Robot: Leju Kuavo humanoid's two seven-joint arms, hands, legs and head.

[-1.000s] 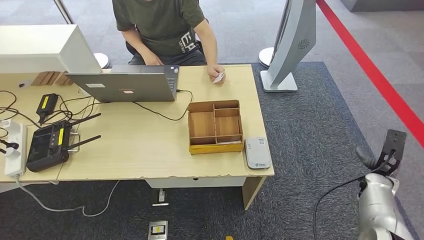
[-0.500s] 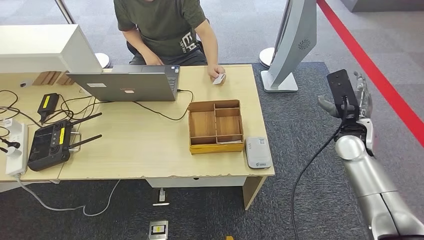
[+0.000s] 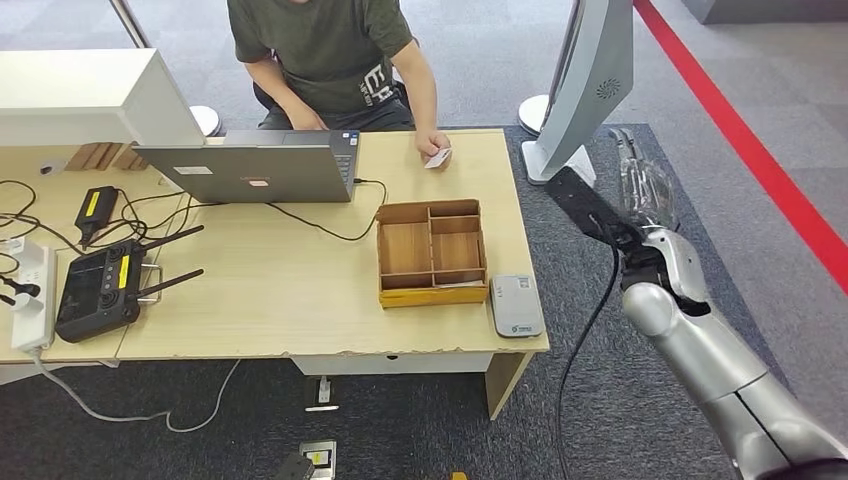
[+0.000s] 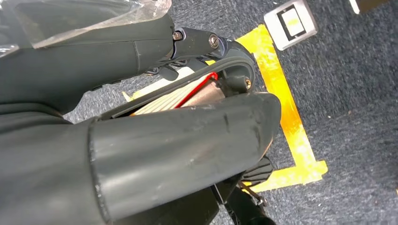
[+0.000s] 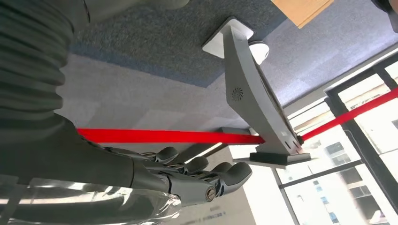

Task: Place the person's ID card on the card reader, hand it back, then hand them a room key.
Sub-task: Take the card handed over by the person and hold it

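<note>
A person sits at the far side of the table (image 3: 300, 300) and holds a small white ID card (image 3: 438, 157) on the tabletop near the far right corner. The grey card reader (image 3: 516, 305) lies at the table's front right corner. Beside it stands a wooden compartment box (image 3: 431, 252) with a pale card at its front right edge. My right hand (image 3: 640, 190) is raised off the table's right side, level with the box. Its fingers (image 5: 202, 178) are stretched out and hold nothing. My left hand (image 4: 94, 42) hangs by my body above the floor, holding nothing.
A laptop (image 3: 250, 170) sits at the back of the table with a cable running toward the box. A black controller (image 3: 95, 290) and a power strip (image 3: 30, 300) lie at the left. A grey stand (image 3: 585, 90) rises on the floor just beyond my right hand.
My right arm has swung up from low at the right and moved left toward the table's right edge. The person's hand with the card has stayed put.
</note>
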